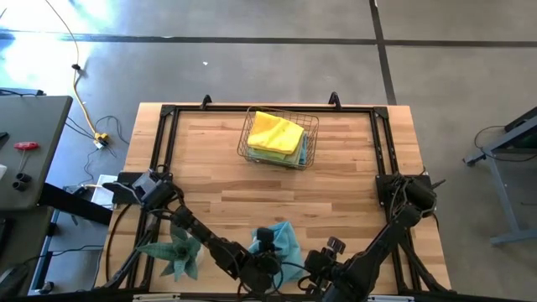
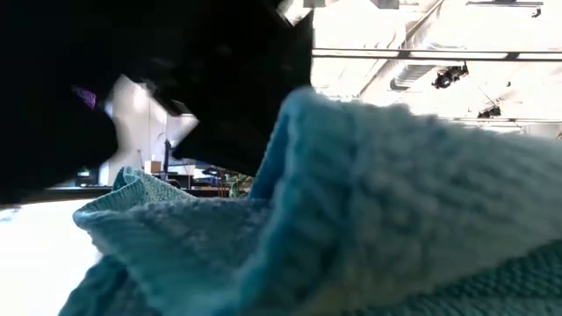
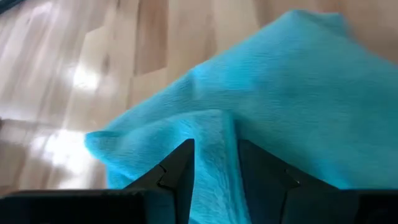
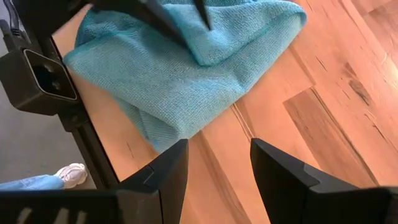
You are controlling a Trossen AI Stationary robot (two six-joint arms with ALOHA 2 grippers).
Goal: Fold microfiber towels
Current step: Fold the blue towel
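blue microfiber, a soft nubby towel (image 1: 283, 241), is lying bunched at the near table (image 1: 336, 180) edge, well apart from the wire basket (image 1: 279, 138) holding folded yellow towels (image 1: 276, 132). the left gripper (image 3: 214, 163) is part open around a raised ridge of this blue towel, probably to lift a fold. just beside the towel, the right gripper (image 4: 219, 163) is hovering over bare wood, its fingers parted and gripping nothing.

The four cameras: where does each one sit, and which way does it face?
High view: above the table, looking straight down; both arms show.
Low view: at table height, looking level; blue towel fills it, a dark arm above.
Left wrist view: left gripper part open around a towel fold.
Right wrist view: right gripper open over bare wood; the left arm shows beyond.
Shared: all four show the blue towel.
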